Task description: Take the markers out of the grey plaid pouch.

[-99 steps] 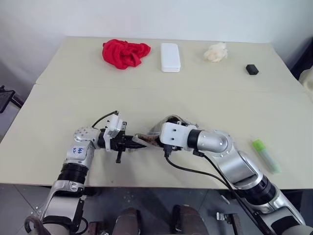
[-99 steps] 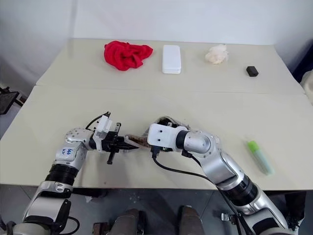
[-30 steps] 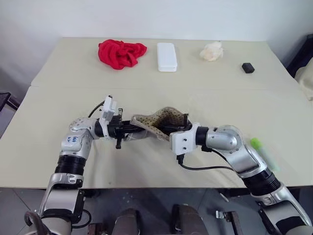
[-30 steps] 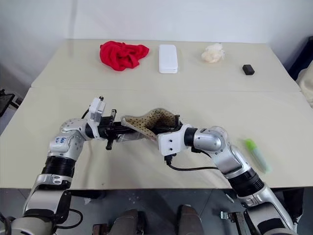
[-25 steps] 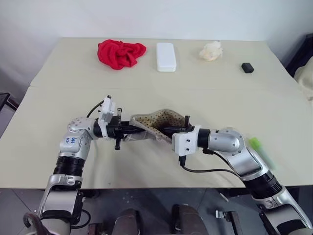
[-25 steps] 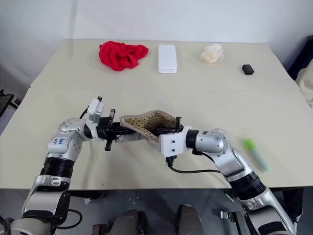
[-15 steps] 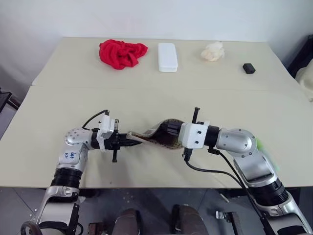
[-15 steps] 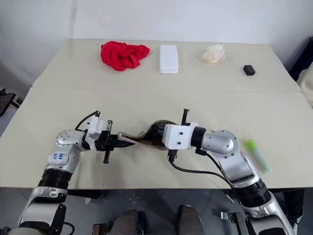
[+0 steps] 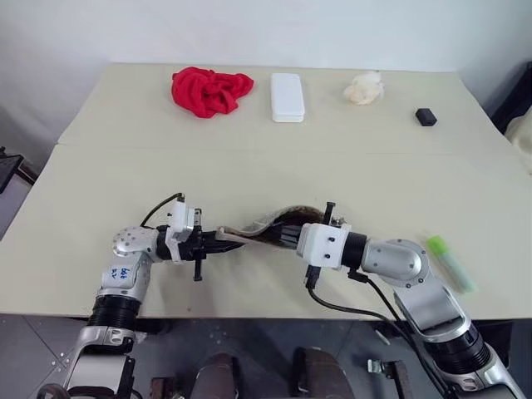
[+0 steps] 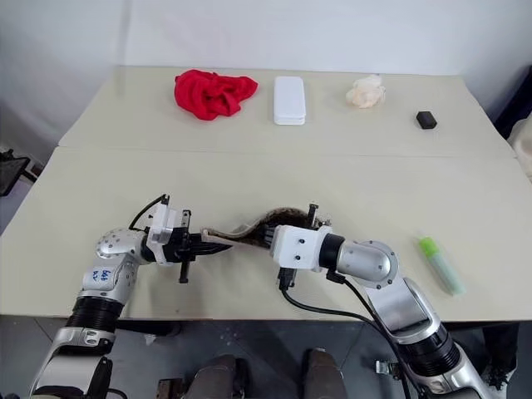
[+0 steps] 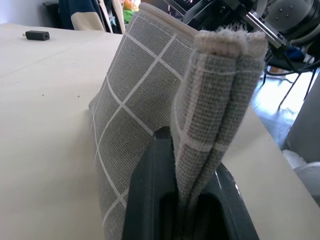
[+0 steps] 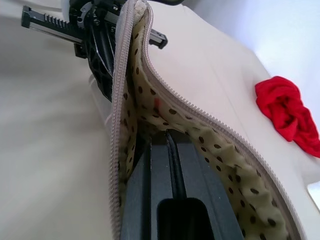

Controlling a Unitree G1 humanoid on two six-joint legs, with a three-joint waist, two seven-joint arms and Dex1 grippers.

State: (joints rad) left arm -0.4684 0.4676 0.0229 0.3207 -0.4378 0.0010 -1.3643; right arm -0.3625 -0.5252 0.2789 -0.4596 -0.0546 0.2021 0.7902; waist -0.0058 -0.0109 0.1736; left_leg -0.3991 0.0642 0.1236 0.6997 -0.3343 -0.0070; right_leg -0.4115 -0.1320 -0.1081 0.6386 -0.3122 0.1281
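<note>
Now pouch (image 9: pixel 264 226) stretched between both fingers.

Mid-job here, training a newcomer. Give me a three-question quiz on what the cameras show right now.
1. True or false: the left gripper is shut on the grey plaid pouch.
2. Where is the right gripper? A) inside the pouch, against the dotted lining B) on the red cloth C) over the white case
3. Fill in: the light green marker lies on the table to the robot's ____ of the pouch.

Key: 1 true; 2 A; 3 right.
</note>
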